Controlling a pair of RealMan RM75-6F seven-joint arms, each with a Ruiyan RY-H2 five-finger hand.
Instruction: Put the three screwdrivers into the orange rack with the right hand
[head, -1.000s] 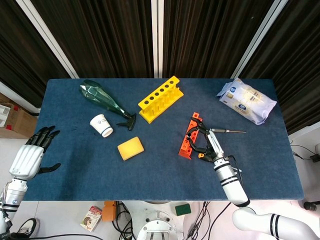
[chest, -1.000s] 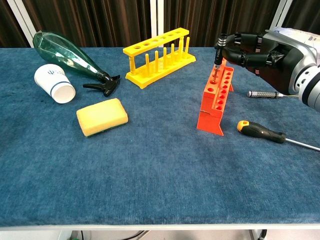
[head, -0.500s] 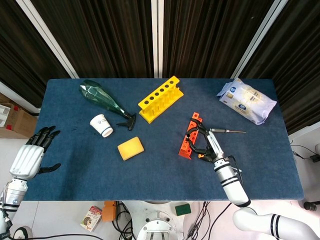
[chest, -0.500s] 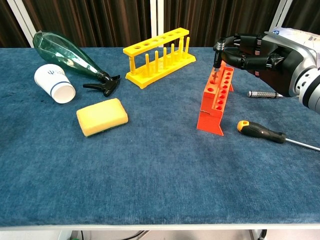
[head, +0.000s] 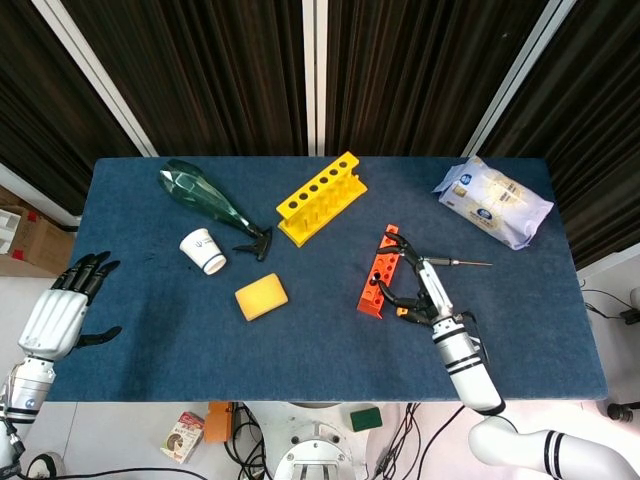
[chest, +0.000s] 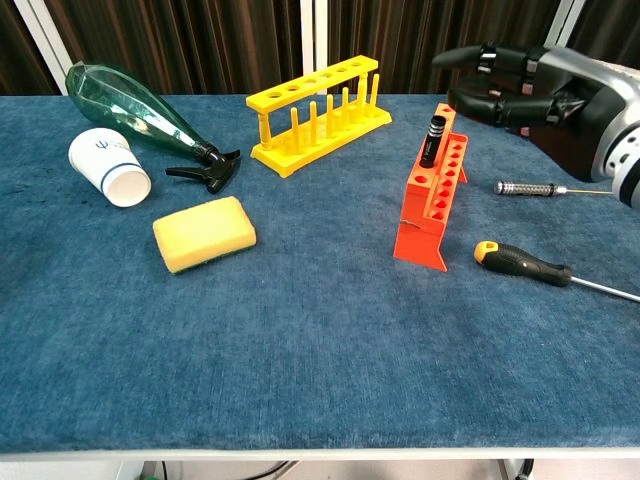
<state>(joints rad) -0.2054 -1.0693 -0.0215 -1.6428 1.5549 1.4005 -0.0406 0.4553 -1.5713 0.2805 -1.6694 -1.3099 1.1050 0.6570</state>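
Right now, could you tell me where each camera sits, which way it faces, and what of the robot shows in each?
Head view: high above the table's near edge, looking steeply down on the whole blue table; shows the left hand off the left edge and the right hand and forearm beside the orange rack.
Chest view: low at the near edge, looking across the table toward the curtains; only the right hand shows, open above the rack.
Both share the rack, the right hand, the yellow rack and sponge.

three screwdrivers, two racks
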